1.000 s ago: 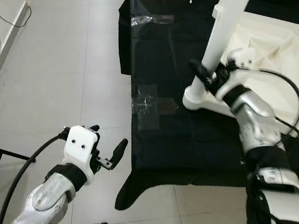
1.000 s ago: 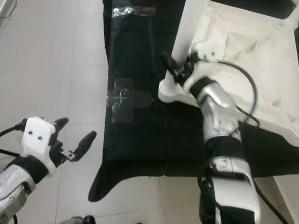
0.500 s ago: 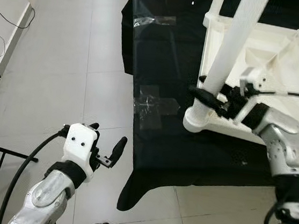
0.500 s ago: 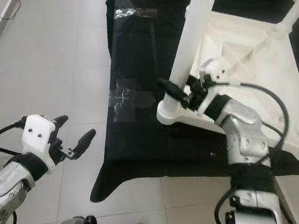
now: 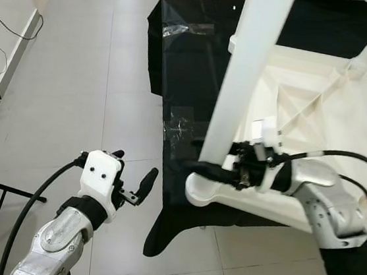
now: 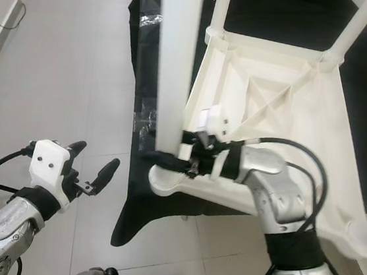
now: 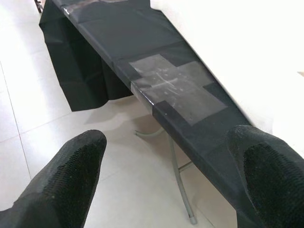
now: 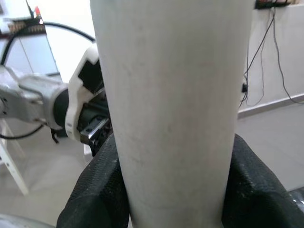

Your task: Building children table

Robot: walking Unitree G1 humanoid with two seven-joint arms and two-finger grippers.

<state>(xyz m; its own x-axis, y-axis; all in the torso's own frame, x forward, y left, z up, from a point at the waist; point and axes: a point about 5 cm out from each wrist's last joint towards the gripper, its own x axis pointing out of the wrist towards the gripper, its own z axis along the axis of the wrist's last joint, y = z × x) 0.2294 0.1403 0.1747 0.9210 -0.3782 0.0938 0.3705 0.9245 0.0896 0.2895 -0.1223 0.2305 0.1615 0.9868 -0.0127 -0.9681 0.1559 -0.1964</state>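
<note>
While clamped round the table leg, right hand, left hand spread, apparently empty.

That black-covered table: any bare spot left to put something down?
Bare: the black cloth from the far tape patch to the near tape cross. Crowded: the upturned white table covers much of the rest, overhanging the near edge, where the right gripper clamps a leg.

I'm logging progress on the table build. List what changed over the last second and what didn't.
The right gripper, shut on the near table leg, has dragged the upturned white table toward the robot, so its near corner now overhangs the edge of the black-covered table. The grip held throughout. The left gripper stayed open, idle over the floor.
</note>
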